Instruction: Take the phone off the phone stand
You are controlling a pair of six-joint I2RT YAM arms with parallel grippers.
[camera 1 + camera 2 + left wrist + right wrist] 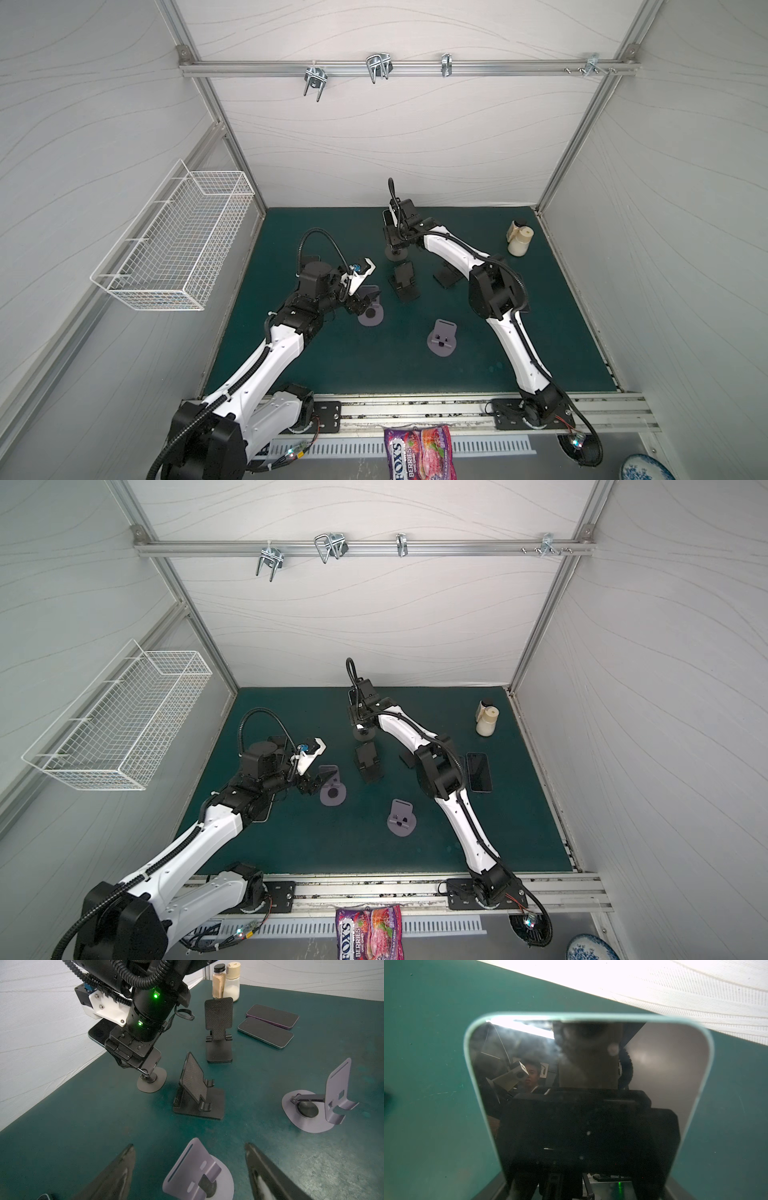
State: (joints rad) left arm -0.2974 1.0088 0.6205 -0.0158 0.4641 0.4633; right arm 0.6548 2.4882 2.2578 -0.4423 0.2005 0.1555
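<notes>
The phone (591, 1076), dark and glossy with a pale green rim, fills the right wrist view. In the left wrist view the phone (99, 1031) lies tilted on top of the phone stand (153, 1082), a grey round-based post at the far middle of the mat (395, 254) (363, 734). My right gripper (133, 1057) sits down over the phone from above, shut on its edges; its fingertips are hidden. My left gripper (189, 1145) (370, 301) hovers open, low over an empty grey-purple stand (197, 1172), touching nothing.
Two black folding stands (199, 1093) (218, 1028) stand mid-mat. A second grey-purple stand (442, 338) is nearer the front. Two phones (266, 1032) (272, 1015) lie flat at the right. Spice bottles (519, 239) stand at the back right. A wire basket (174, 241) hangs on the left wall.
</notes>
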